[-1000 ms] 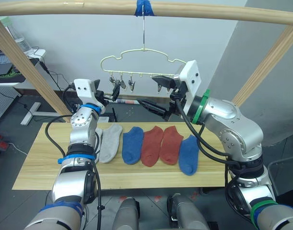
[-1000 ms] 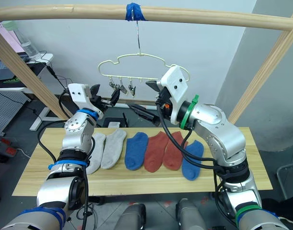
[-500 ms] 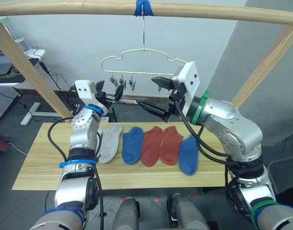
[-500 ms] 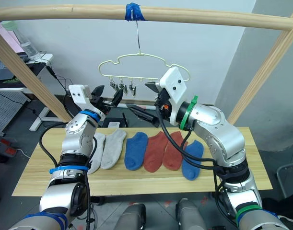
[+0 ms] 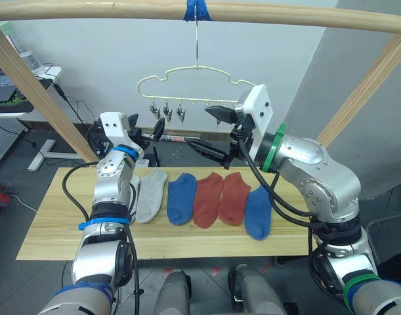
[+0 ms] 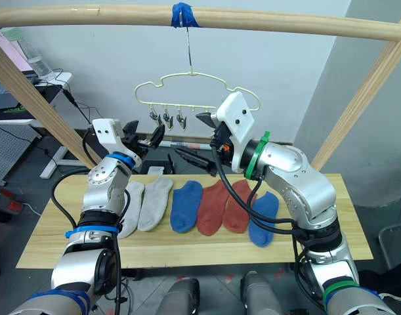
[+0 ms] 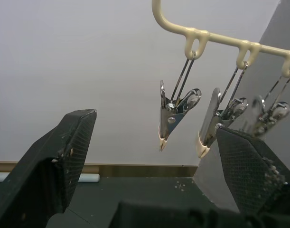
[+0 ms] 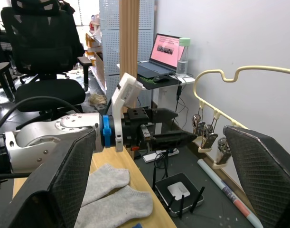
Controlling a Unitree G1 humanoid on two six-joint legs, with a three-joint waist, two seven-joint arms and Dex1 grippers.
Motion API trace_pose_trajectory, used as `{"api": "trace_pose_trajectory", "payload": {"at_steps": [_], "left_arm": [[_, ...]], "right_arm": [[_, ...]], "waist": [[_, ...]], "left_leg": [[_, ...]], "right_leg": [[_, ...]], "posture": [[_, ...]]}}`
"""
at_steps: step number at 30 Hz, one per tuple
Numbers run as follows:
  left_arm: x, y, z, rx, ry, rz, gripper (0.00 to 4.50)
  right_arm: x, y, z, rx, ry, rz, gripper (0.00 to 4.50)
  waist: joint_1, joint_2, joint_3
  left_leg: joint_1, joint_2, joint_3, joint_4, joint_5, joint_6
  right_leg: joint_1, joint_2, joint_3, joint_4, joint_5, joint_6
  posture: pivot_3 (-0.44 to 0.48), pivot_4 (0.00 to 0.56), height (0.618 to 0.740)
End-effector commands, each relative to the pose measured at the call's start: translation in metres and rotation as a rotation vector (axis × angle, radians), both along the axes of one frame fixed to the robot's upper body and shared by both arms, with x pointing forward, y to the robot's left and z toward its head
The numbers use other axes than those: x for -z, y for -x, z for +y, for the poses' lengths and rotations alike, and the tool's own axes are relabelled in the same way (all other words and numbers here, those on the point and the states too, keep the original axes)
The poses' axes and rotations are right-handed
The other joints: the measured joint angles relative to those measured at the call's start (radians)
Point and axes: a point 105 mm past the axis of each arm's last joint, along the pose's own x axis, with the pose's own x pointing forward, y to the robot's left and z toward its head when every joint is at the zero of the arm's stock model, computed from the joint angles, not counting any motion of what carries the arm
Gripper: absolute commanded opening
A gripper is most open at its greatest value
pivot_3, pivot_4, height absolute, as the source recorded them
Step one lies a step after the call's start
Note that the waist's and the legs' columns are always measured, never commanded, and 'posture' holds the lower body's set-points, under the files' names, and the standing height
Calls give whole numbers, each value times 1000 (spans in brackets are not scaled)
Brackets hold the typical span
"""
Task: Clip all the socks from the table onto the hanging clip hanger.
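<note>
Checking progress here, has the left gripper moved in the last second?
Yes, slightly. The left gripper, open, has dropped a little below the leftmost clip of the clip hanger; a second ago its fingers were level with that clip.

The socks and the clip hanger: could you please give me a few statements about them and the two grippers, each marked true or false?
1. All six socks lie flat on the table. True.
2. A grey sock hangs from one of the clips. False: the clips are bare, and both grey socks lie on the table.
3. The left gripper is open and holds nothing. True.
4. The clip hanger lies on the table. False: it hangs by its hook from the wooden rail.
5. The right gripper is shut on a blue sock. False: it is open and holds nothing.
</note>
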Motion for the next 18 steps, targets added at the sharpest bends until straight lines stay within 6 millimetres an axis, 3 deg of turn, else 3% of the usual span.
{"api": "trace_pose_trajectory", "payload": {"at_steps": [1,18], "left_arm": [[-17,-3,2,-21,-15,-60,4468],[-31,-15,6,-63,-9,-94,4468]], "right_arm": [[-15,9,0,-14,-26,-60,4500],[-18,9,-1,-10,-23,-70,4500]], "waist": [[0,0,1],[-4,-3,6]], "left_leg": [[0,0,0,0,0,0],[-4,0,-1,0,0,0]], "right_leg": [[0,0,0,0,0,0],[-3,0,-1,-1,0,0]], "posture": [[-65,222,740],[-71,224,740]]}}
